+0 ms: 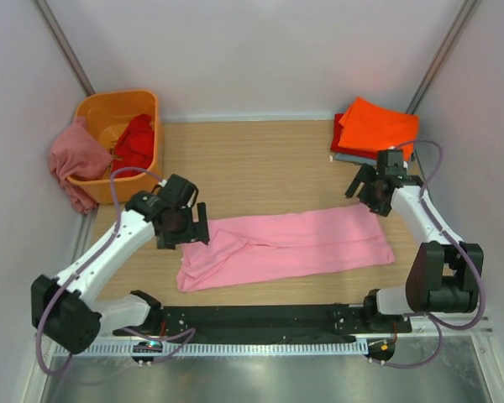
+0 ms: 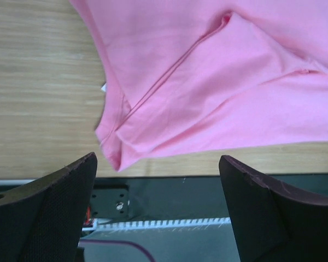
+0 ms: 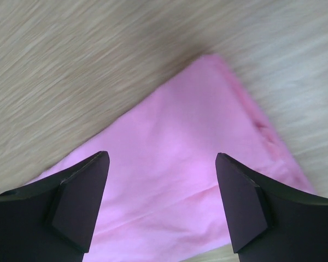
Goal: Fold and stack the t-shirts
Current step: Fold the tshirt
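Since pink t-shirt [image 1: 286, 248] lies as long band, seemingly folded lengthwise, left gripper [image 1: 189, 228] hovers over its left end and right gripper [image 1: 368, 195] over its right corner. Both jaws spread, empty, likely poised for crosswise fold. Folded orange t-shirt [image 1: 378, 126] sits beyond right end.

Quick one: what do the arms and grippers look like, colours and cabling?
Both the left arm and right arm have white link shells with black joint housings. A greyish-purple cable loops along each. The left gripper and right gripper are black, with wedge-shaped fingers.

Tub [image 1: 118, 95] far left, stack [image 1: 378, 126] far right
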Robot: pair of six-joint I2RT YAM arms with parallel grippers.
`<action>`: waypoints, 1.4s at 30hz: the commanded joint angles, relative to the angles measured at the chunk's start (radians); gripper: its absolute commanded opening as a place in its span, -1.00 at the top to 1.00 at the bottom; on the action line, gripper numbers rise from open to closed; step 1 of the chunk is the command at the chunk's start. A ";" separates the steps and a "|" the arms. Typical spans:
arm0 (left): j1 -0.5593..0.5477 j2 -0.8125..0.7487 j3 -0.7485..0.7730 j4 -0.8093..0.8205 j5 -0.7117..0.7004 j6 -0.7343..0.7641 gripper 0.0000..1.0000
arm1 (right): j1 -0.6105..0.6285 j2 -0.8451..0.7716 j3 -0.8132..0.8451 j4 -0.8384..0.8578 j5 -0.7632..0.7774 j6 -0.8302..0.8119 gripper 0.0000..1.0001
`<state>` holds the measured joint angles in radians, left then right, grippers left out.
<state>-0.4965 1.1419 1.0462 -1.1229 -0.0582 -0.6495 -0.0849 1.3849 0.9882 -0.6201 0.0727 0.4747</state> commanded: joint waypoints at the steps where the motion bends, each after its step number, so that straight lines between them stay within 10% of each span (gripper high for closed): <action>1: -0.004 0.099 -0.069 0.251 0.015 -0.084 -0.86 | 0.083 -0.011 -0.017 0.102 -0.188 0.010 -0.68; 20: -0.007 0.803 0.251 0.442 -0.129 -0.053 -0.72 | 0.300 0.137 -0.243 0.211 -0.128 0.079 -0.66; 26: 0.033 1.066 0.717 0.293 -0.190 0.043 -0.72 | 0.408 -0.016 -0.347 0.197 -0.166 0.186 -0.71; 33: 0.064 1.663 1.758 0.130 -0.004 0.279 -0.75 | 0.776 -0.323 -0.477 0.348 -0.217 0.618 -0.77; 34: 0.058 1.567 1.556 0.358 0.205 0.360 -0.94 | 0.971 -0.320 -0.345 0.294 -0.162 0.627 -0.81; 42: -0.004 1.170 1.376 0.448 0.075 0.409 -0.99 | 0.976 -0.183 0.152 -0.087 0.209 0.257 -0.99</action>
<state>-0.4721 2.5385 2.4176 -0.7616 0.0265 -0.2810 0.9195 1.1908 1.0027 -0.5751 0.0586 0.8753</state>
